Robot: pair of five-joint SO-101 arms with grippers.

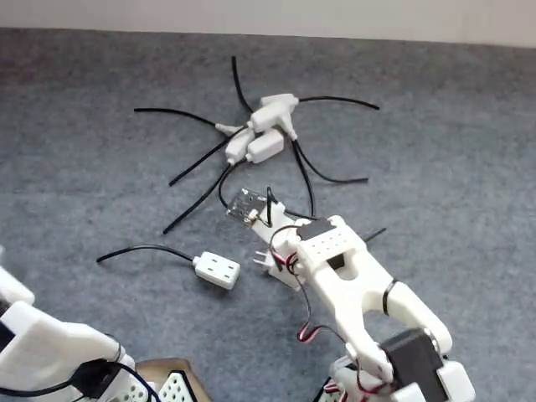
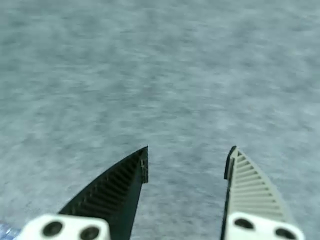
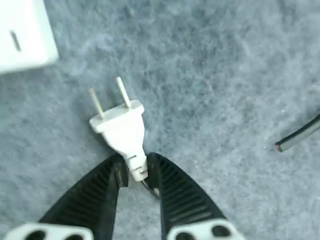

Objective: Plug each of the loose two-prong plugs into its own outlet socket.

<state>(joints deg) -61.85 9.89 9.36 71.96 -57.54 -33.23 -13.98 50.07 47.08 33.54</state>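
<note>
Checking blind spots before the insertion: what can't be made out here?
Right wrist view: the outlet socket is cut off by the edge.
High view: the plug is mostly hidden under the right arm.
High view: plug seating in the far cluster, too small to tell.

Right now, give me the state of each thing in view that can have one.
left tool: open, empty.
right tool: shut on two-prong plug.
two-prong plug: gripped at its cord end, prongs bare, not inserted.
outlet socket: lying loose, slots empty.
plug cluster: white pieces pressed together, seemingly mated.
</note>
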